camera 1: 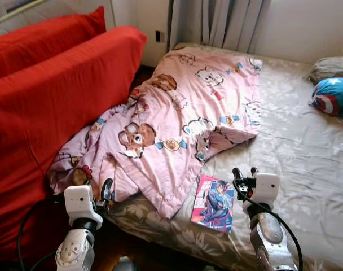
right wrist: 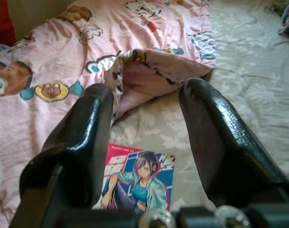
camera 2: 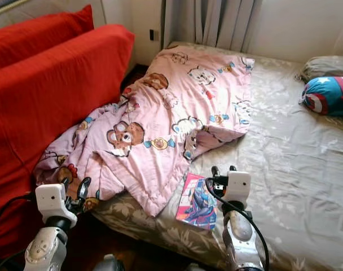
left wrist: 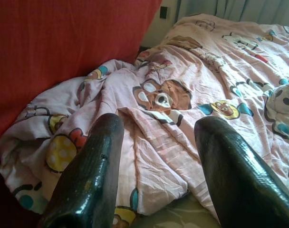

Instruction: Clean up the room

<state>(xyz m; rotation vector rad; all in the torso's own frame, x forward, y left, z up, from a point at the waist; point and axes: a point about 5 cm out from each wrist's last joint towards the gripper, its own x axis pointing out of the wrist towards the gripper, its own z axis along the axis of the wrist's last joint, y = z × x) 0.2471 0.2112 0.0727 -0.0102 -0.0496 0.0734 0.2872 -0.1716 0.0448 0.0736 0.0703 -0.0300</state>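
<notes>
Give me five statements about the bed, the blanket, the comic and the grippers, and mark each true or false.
1. The comic lies on the bed, near its front edge. True.
2. The pink blanket is folded neatly. False: it lies crumpled, one end bunched against the red sofa.
3. The right gripper holds the comic. False: it is open, above the sheet beside the comic.
4. The left gripper is open, near the blanket's bunched end. True.
5. A round cushion lies on the floor. False: it is on the bed, at its far right.
</notes>
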